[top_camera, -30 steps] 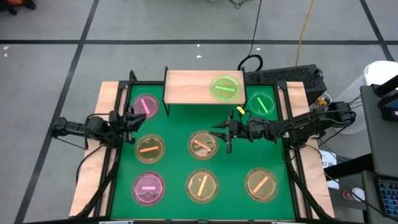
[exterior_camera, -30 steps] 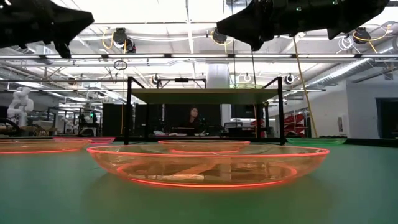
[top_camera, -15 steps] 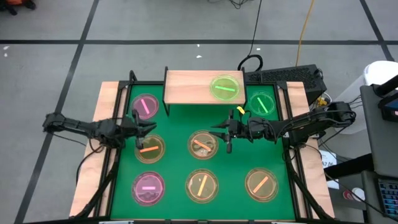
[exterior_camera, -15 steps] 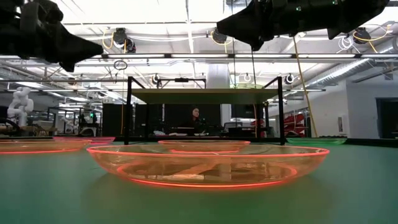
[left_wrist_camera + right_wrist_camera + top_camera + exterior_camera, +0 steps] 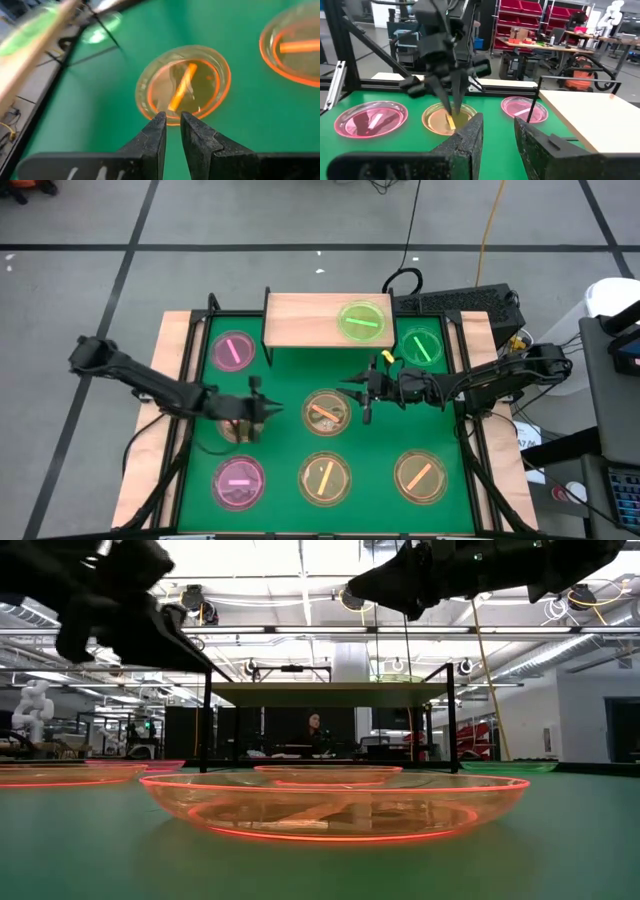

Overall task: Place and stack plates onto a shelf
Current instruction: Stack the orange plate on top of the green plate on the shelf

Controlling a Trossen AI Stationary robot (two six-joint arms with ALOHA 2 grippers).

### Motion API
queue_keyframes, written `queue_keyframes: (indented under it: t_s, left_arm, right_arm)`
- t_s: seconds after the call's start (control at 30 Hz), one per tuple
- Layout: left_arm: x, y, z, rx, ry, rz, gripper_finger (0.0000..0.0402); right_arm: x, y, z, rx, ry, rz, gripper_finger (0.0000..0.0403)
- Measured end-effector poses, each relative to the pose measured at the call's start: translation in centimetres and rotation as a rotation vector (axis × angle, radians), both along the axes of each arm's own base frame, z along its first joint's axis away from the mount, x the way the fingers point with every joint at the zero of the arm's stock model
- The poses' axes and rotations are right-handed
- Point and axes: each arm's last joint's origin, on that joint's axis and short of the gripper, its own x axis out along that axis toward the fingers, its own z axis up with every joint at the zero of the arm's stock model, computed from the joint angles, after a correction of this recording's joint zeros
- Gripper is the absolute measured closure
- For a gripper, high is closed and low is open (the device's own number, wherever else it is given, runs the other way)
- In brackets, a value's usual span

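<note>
Eight tinted plates show in the high view. A green one sits on the light-wood shelf; the rest lie on the green mat. My left gripper hangs above the mat between the left amber plate, mostly hidden under its arm, and the middle amber plate. In its wrist view the fingers stand a narrow gap apart, with the middle amber plate just ahead. My right gripper, slightly open, waits in the air beside the middle plate's right rim.
Also on the mat are two pink plates, a green one right of the shelf, and two amber ones along the near edge. The shelf's left half is bare. Black frame rails flank the mat.
My left arm has reached out from the table's left edge toward the right and slightly nearer. Its gripper has passed from beside the far pink plate to over the left amber plate, staying above the mat. No plate has moved.
</note>
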Motion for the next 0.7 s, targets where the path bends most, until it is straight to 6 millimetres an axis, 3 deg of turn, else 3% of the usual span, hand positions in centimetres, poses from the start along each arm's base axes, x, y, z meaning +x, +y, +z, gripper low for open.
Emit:
queue_keyframes:
  t_s: [0.2, 0.37, 0.47, 0.7]
  left_arm:
    - [3.7, -1.5, -1.5, 0.108, 0.126, -0.064, 0.0337]
    - [6.1, -2.6, -2.0, 0.123, 0.151, -0.184, 0.0337]
    - [7.1, -3.0, -2.2, 0.14, 0.138, -0.229, 0.0337]
    - [8.4, -3.7, -4.5, 0.194, 0.184, -0.298, 0.0337]
  right_arm:
    - [-0.4, 0.0, 0.3, -0.004, 0.018, 0.002, 0.0309]
    - [-2.4, -0.2, 2.1, 0.014, 0.029, -0.001, 0.031]
    - [-3.8, -0.2, 3.3, 0.047, 0.011, -0.001, 0.031]
    - [-6.4, 0.0, 2.9, 0.068, -0.08, 0.023, 0.031]
